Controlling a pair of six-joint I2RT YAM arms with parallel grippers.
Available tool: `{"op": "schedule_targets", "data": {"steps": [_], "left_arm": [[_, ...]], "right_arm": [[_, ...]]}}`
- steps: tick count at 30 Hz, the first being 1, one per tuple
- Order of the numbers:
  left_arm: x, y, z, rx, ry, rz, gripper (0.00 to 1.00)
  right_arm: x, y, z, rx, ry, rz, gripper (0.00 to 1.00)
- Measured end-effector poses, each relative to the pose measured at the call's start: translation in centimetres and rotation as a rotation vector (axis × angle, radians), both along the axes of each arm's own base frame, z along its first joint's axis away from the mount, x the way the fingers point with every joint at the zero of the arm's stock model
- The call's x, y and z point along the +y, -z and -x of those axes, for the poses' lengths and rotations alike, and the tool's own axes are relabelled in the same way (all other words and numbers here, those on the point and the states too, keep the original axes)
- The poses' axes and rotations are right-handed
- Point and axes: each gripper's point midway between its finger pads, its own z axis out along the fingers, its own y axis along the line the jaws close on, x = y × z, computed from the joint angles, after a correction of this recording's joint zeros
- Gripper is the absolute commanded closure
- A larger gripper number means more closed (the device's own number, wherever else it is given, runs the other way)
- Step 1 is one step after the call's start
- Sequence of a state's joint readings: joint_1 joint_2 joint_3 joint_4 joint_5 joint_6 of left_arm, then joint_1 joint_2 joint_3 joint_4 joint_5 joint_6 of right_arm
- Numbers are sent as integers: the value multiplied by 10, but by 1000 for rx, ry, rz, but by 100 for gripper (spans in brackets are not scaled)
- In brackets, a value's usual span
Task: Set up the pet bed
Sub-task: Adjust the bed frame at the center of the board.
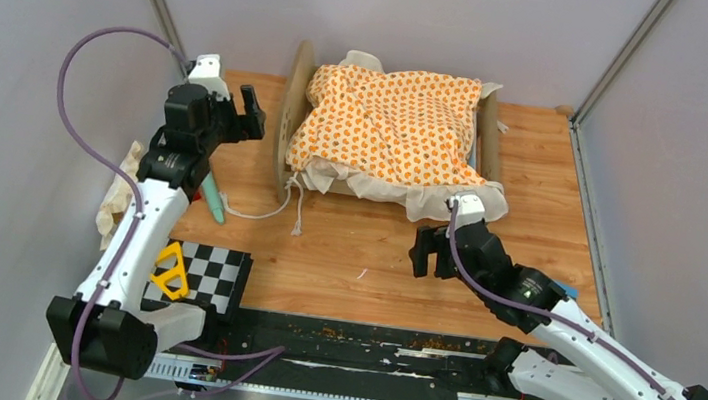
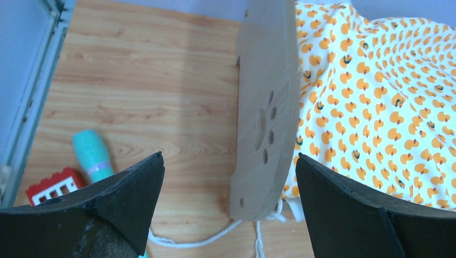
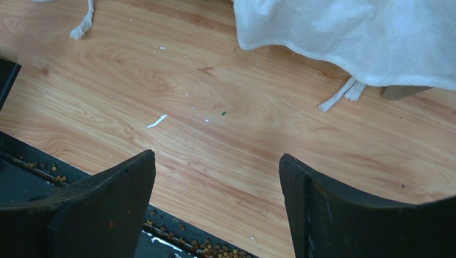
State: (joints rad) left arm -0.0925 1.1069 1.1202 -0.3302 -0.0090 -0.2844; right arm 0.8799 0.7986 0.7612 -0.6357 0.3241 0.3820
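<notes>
The pet bed stands at the back middle of the table, its rounded light-wood end board (image 1: 290, 122) with paw-print holes facing left. An orange-patterned cushion (image 1: 394, 124) with a cream edge lies crumpled over the frame and hides the base. My left gripper (image 1: 249, 113) hangs open just left of that end board (image 2: 266, 107), with nothing between its fingers (image 2: 228, 156). My right gripper (image 1: 429, 254) is open over bare wood in front of the bed's near right corner. In the right wrist view, the right gripper (image 3: 216, 156) is empty and the cream edge (image 3: 365, 37) lies beyond it.
A teal bottle (image 1: 214, 199) and a red brick (image 2: 54, 185) lie left of the bed. White tie strings (image 1: 294, 208) trail on the table. A checkered board (image 1: 210, 279) with a yellow triangle (image 1: 171, 270) sits front left. A crumb-strewn black strip (image 1: 364, 337) runs along the front edge.
</notes>
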Motion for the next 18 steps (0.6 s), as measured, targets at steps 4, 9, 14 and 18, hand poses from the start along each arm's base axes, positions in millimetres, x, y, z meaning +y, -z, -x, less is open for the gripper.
{"op": "schedule_targets", "data": {"steps": [4,9,14,18], "left_arm": [[-15,-5,-16,-19,62,-19,5],[-52,9,-23,1,177,-49,11],[-73,32,-47,70,215,-106,26],[-65,51,-60,123,175,-158,46]], "right_arm": [[-2,9,3,18,-3,14,15],[0,14,4,34,-14,20,15],[2,18,5,47,-22,25,16],[3,15,6,42,-29,11,17]]}}
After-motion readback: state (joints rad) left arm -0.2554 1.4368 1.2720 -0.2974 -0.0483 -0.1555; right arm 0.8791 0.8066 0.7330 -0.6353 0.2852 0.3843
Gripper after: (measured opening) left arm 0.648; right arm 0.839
